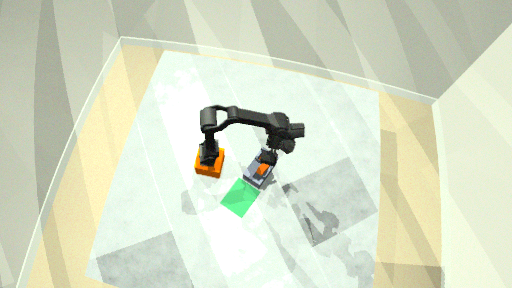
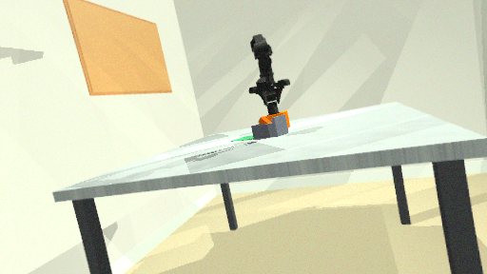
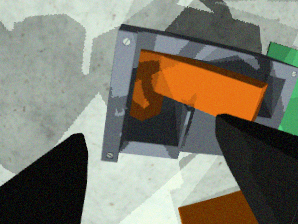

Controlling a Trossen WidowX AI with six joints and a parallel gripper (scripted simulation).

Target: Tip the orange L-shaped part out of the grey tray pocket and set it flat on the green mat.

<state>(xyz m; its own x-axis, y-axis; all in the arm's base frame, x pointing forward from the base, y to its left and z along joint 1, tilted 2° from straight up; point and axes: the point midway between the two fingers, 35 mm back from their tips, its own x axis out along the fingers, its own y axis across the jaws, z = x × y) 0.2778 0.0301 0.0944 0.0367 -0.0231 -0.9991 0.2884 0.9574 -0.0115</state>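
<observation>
The orange L-shaped part is tilted in the grey tray. Its L-shaped end is low in the pocket, at the left in the wrist view. Its other end, toward the green mat, stands raised above the tray, with dark pocket floor showing around it. My gripper is open above the tray, with nothing between its fingers. In the wrist view the right finger overlaps the tray's edge near the raised end.
The arm's orange base block stands to the left of the tray in the top view. The green mat lies flat on the table beside the tray. Shadows fall across the table and the tray.
</observation>
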